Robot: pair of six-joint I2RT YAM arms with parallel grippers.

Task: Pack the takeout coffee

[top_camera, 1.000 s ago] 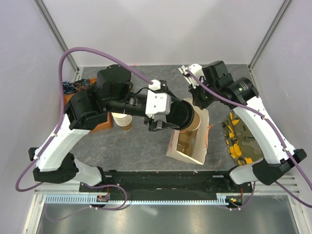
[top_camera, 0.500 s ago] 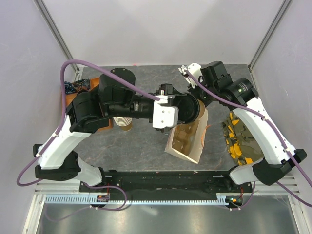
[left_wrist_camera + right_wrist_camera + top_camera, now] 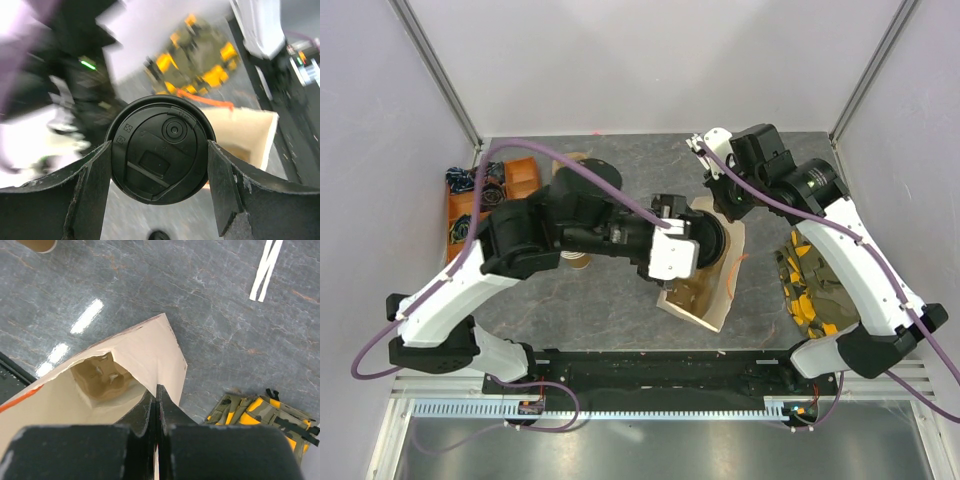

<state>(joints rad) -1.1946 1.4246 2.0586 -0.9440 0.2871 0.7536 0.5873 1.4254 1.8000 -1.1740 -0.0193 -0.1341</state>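
- Two fingers of the left gripper (image 3: 159, 160) sit wide apart, clamped on the sides of the takeout coffee (image 3: 165, 130), black lid facing the wrist cam
- right gripper (image 3: 156, 405) is squeezed fully closed, pinching the paper bag (image 3: 145, 352) rim
- cup's up off the grey table (image 3: 225, 300), right at the bag's open mouth

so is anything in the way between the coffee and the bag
Nothing visible. The left gripper holds the takeout coffee right by the open mouth of the paper bag. The right gripper pinches the bag's rim and props the mouth open. The short way into the opening looks free.
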